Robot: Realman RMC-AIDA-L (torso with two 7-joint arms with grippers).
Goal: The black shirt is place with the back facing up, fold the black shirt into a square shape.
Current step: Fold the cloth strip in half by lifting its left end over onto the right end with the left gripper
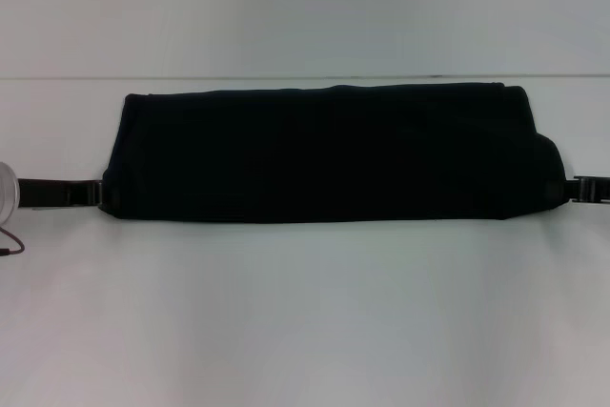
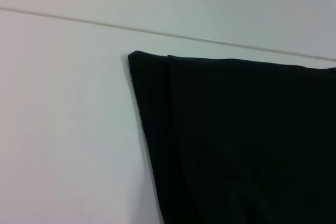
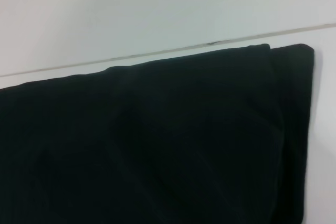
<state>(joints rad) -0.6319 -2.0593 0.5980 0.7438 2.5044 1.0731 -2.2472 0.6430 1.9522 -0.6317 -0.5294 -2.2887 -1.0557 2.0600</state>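
Bare white table (image 1: 305, 321) up front, nothing on it near the camera. Past that, black shirt (image 1: 324, 154) lying flat mid-table as a long wide band, already folded lengthwise by the look of it: sleeves not showing anywhere, far edge doubled over in both wrist views (image 2: 236, 140) (image 3: 157, 145). Near edge pretty straight, right end a bit rounded and lumpy.

So probably halfway done. Long strip, not a square yet. Still to do, going by the shape: bring the two short ends in toward the middle, or one end over the other, then tidy up.

Left gripper (image 1: 91, 193) low on the table right at the shirt's left end, right gripper (image 1: 579, 188) same deal at the right end. Touching or actually pinching the cloth? Left one most likely pinching, can't tell for the right one, fingers lost against the black fabric. Thin cable (image 1: 11, 243) trailing near the left edge.
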